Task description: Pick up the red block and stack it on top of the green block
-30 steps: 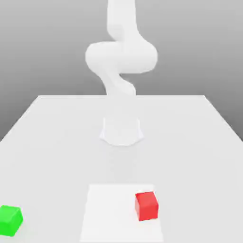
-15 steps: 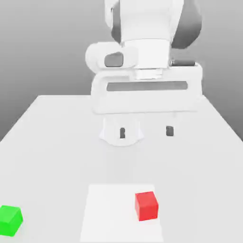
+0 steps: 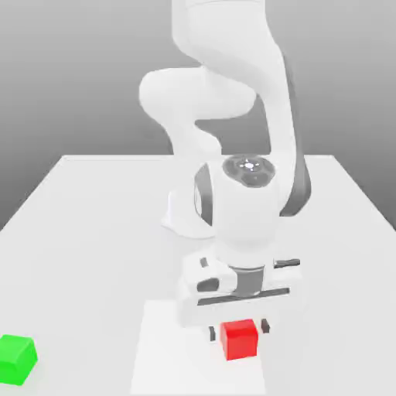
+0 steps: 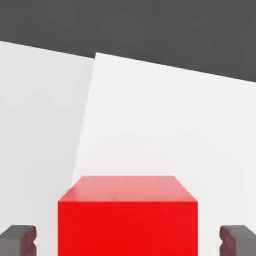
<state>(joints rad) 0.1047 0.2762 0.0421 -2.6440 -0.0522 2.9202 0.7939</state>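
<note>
1. The gripper (image 3: 238,330) had been lowered from well above the table to the red block (image 3: 240,340); neither block had visibly been moved.
2. The approach was thus judged nearly done, the grasp still to be made.
3. The red block was seen on the white patch (image 3: 178,356), between spread fingers (image 4: 18,241), a gap left at each side.
4. The green block (image 3: 15,360) was set well apart, toward the exterior view's left.
</note>
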